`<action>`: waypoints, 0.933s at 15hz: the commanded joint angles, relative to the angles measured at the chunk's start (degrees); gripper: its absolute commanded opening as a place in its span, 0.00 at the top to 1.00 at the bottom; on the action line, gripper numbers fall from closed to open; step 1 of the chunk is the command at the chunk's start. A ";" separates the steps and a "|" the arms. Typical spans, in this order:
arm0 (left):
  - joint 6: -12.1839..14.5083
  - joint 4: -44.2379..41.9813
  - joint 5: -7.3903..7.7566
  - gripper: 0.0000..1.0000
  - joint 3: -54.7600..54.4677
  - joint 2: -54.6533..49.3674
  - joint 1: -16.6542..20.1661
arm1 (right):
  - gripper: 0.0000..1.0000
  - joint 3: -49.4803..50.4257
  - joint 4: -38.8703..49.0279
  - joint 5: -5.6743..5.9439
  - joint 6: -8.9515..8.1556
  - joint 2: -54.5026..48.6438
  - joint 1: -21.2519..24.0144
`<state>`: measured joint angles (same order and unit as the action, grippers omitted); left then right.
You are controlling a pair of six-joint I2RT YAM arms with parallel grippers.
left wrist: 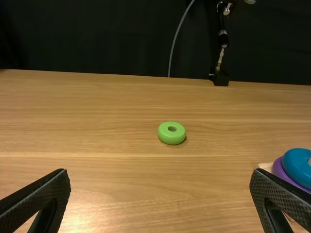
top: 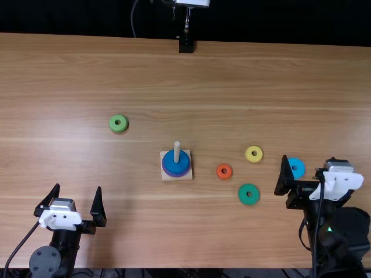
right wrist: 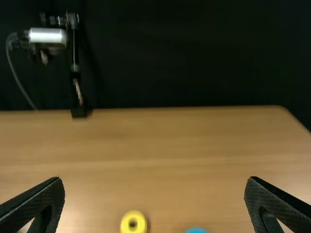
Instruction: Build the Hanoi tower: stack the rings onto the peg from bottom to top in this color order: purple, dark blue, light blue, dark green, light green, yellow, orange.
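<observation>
My left gripper (top: 78, 189) is open above the table's near left; its fingers also stand apart in the left wrist view, the gripper (left wrist: 159, 171) holding nothing. My right gripper (top: 309, 158), seen again in the right wrist view (right wrist: 154, 178), is open and empty beside the light blue ring (top: 297, 164). On the wooden base (top: 168, 178), the dark blue ring (top: 176, 168) lies over the purple ring (top: 176, 176), around the upright peg (top: 177, 152). Loose rings lie flat: light green (top: 118, 123), yellow (top: 254, 154), orange (top: 224, 171) and dark green (top: 248, 194).
A black stand (top: 186, 45) is at the far edge of the wooden table (top: 243, 81). The orange, yellow and dark green rings lie close together between the peg base and the right arm. Black cables run beside both arms.
</observation>
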<state>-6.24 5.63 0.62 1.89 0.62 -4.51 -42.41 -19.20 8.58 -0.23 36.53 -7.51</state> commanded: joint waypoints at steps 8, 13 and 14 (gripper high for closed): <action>0.23 0.28 0.12 0.00 -1.89 -0.62 -0.06 | 0.00 -8.39 -15.67 -13.01 0.33 20.33 -3.65; 0.23 0.17 0.12 0.00 -1.89 -0.62 0.03 | 0.00 -10.32 -16.30 -13.32 1.07 29.38 -3.39; 0.23 0.28 0.12 0.00 -1.89 -0.62 -0.06 | 0.00 -10.23 -16.40 -13.54 1.07 29.65 -3.39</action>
<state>-6.24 5.63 0.62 1.89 0.62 -4.49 -50.68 -35.66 -4.08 0.32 66.19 -10.76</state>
